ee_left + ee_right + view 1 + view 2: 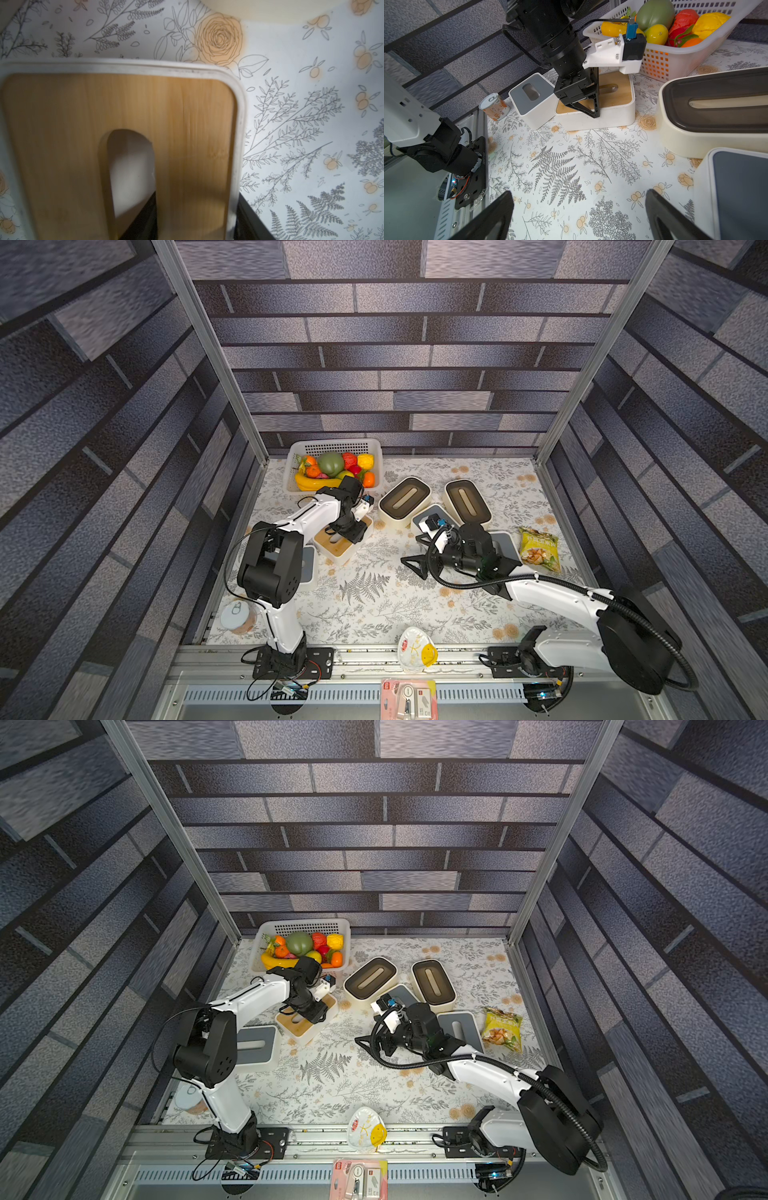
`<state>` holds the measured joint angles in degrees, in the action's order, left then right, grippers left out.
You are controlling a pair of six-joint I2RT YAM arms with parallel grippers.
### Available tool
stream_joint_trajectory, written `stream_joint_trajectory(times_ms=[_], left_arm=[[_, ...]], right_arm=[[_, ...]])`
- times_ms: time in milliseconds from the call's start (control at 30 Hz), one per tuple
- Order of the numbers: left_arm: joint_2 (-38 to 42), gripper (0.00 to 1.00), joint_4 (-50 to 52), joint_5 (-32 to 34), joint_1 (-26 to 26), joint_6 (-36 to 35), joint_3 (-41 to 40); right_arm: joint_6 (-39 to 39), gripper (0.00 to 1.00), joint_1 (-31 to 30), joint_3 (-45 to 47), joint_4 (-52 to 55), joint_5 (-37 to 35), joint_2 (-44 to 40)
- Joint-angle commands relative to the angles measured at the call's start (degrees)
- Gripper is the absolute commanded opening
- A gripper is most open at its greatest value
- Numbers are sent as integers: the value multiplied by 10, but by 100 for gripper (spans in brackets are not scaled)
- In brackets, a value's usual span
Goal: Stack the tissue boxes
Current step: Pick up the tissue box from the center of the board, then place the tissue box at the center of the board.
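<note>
Six tissue boxes (403, 499); one basket (332, 444); one can (237, 615).

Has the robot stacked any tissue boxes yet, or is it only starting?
Only starting. Nothing is stacked yet: every tissue box looks to sit on the table. In hand: the left end effector is shut on the wood-lid tissue box, one finger in its slot. The right end effector is open and empty. All the stacking is left.

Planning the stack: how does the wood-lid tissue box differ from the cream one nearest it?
The wood-lid tissue box is white and squarer; the cream tissue box is rounder with a dark-brown lid. The left gripper grips the wood-lid box; the cream box sits free. Both have slotted lids.
</note>
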<state>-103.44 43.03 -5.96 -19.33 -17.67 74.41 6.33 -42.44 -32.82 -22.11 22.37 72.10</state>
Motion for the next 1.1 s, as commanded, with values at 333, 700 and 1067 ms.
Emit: stream_joint_trajectory(times_ms=[333,700,1067], left_arm=[[107,41,29,-20,-20,9,26],[222,42,31,-18,-84,2,-12],[292,42,55,-80,-180,-50,-32]], right_arm=[[-29,100,-5,8,9,-52,-20],[179,100,-6,33,206,-187,-232],[267,100,-6,125,420,-173,-494]])
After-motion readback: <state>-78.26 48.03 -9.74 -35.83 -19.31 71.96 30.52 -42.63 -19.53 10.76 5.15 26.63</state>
